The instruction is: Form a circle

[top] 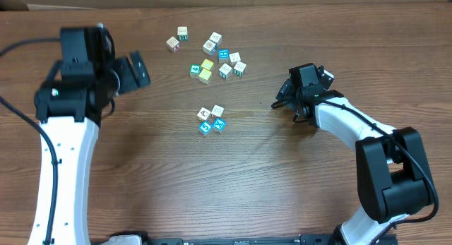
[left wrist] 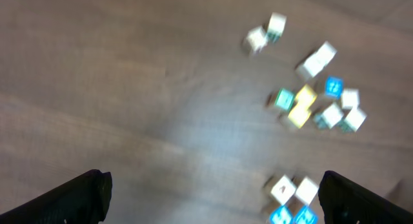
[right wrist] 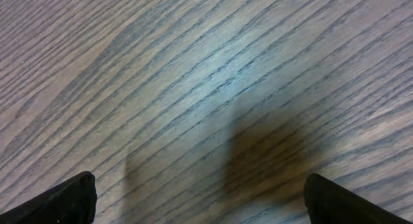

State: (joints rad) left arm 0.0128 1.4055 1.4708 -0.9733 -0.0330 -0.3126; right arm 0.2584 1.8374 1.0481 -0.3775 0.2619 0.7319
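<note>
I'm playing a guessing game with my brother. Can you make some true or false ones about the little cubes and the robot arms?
1. The small group has two white cubes and two cyan cubes. True.
2. The left gripper is holding a cube. False: it is open and empty.
3. The bigger scatter has yellow cubes in it. True.
4. The right gripper is touching the small group. False: it is open and well off to one side, over bare table.
5. The small group already makes a ring. False: its cubes sit in a tight clump.
</note>
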